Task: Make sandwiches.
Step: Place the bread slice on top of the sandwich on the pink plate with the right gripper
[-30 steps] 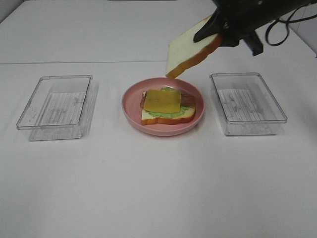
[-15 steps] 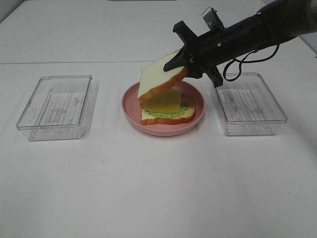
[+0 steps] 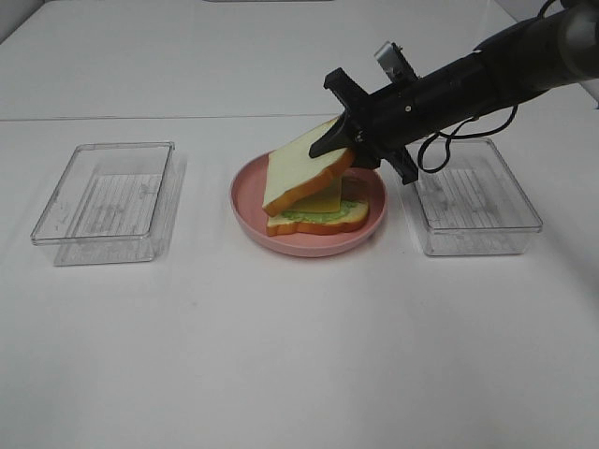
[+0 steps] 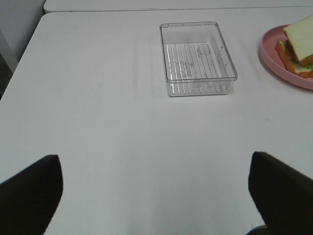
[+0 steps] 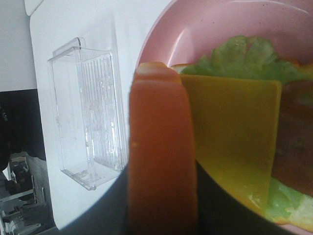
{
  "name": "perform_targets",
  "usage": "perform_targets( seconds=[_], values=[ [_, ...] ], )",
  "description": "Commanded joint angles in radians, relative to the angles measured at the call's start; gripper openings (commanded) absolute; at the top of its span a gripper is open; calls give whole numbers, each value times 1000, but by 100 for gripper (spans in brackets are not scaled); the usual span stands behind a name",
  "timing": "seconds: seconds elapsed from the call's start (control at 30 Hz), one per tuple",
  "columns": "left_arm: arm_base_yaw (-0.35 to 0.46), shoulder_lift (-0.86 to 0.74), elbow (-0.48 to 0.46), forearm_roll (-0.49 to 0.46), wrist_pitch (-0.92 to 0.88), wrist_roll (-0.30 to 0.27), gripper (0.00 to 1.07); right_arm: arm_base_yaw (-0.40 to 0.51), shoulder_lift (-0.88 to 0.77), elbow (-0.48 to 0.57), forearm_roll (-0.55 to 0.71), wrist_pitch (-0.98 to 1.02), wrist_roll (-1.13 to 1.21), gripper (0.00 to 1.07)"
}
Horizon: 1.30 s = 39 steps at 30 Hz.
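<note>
Right hand (image 3: 348, 142) pinching top bread slice (image 3: 304, 173) by crust edge, tilted over cheese (image 3: 325, 195), lettuce & bottom slice on pink plate (image 3: 246, 201); left hand (image 4: 156, 191) spread wide, empty; prob. light, stiff, slightly squashy toy w/ grippable crust.

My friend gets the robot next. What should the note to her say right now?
Right gripper: shut on the top bread slice, holding it tilted over the pink plate, low edge close to the stack.
Left gripper: open, holding nothing, away from the plate over bare table near the left clear tray.
On the plate: bottom bread slice, lettuce, bacon, cheese slice stacked.
Done: all fillings are on.
Left: lay the top slice flat on the cheese, let go, pull the arm back.
The right clear tray looks empty.
</note>
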Motion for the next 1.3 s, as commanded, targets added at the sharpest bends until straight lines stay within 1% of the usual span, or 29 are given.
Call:
perform_targets(
  seconds=[0.03, 0.2, 0.27, 0.3, 0.33, 0.37, 0.4, 0.43, 0.47, 0.5, 0.53, 0.57, 0.6, 0.63, 0.67, 0.7, 0.77, 0.8, 0.87, 0.9, 0.97, 1.03, 1.07, 1.1, 1.13, 1.17, 1.2, 1.23, 1.3],
  values=[
    [-2, -18, 0, -2, -6, -6, 98, -1, 1, -4, -42, -8, -6, 0],
    [-2, -18, 0, -2, -6, -6, 98, -1, 1, -4, -51, -9, 6, 0],
    [-2, -18, 0, -2, -6, -6, 98, -1, 1, -4, -54, -13, 6, 2],
    [-2, -18, 0, -2, -6, -6, 98, -1, 1, -4, -63, -16, 6, 6],
    [-2, -18, 0, -2, -6, -6, 98, -1, 1, -4, -63, -16, 6, 6],
    [-2, -18, 0, -2, -6, -6, 98, -1, 1, -4, -72, -17, 6, 9],
    [-2, -18, 0, -2, -6, -6, 98, -1, 1, -4, -96, -15, 6, 17],
    [-2, -18, 0, -2, -6, -6, 98, -1, 1, -4, -96, -15, 6, 17],
    [-2, -18, 0, -2, -6, -6, 98, -1, 1, -4, -110, -11, 14, 27],
    [-2, -18, 0, -2, -6, -6, 98, -1, 1, -4, -114, -10, 22, 33],
    [-2, -18, 0, -2, -6, -6, 98, -1, 1, -4, -114, -10, 22, 33],
    [-2, -18, 0, -2, -6, -6, 98, -1, 1, -4, -116, -10, 30, 44],
    [-2, -18, 0, -2, -6, -6, 98, -1, 1, -4, -116, -10, 30, 44],
    [-2, -18, 0, -2, -6, -6, 98, -1, 0, -4, -116, -10, 33, 50],
    [-2, -18, 0, -2, -6, -6, 98, -1, -3, -4, -118, -13, 33, 60],
    [-2, -18, 0, -2, -6, -6, 98, -1, -3, -4, -118, -13, 33, 60],
    [-2, -18, 0, -2, -6, -6, 98, -1, -14, -4, -123, -14, 33, 69],
    [-2, -18, 0, -2, -6, -6, 98, -1, -14, -4, -123, -14, 33, 69],
    [-2, -18, 0, -2, -6, -6, 98, -1, -27, -4, -141, -17, 33, 73],
    [-2, -18, 0, -2, -6, -6, 98, -1, -42, -4, -176, -29, 36, 74],
    [-2, -18, 0, -2, -6, -6, 98, -1, -51, -4, -193, -36, 44, 74],
    [-2, -18, 0, -2, -6, -6, 98, -1, -83, -4, -280, -63, 84, 74],
    [-2, -18, 0, -2, -6, -6, 98, -1, -83, -4, -280, -63, 84, 74],
    [-2, -18, 0, -2, -6, -6, 98, -1, -105, -4, -359, -72, 128, 74],
    [-2, -18, 0, -2, -6, -6, 98, -1, -105, -4, -359, -72, 128, 74],
    [-2, -18, 0, -2, -6, -6, 98, -1, -125, -4, -447, -71, 173, 76],
    [-2, -18, 0, -2, -6, -6, 98, -1, -135, -4, -486, -70, 193, 78],
    [-2, -18, 0, -2, -6, -6, 98, -1, -135, -4, -486, -70, 193, 78],
    [-2, -18, 0, -2, -6, -6, 98, -1, -186, -4, -662, -61, 287, 85]
  ],
)
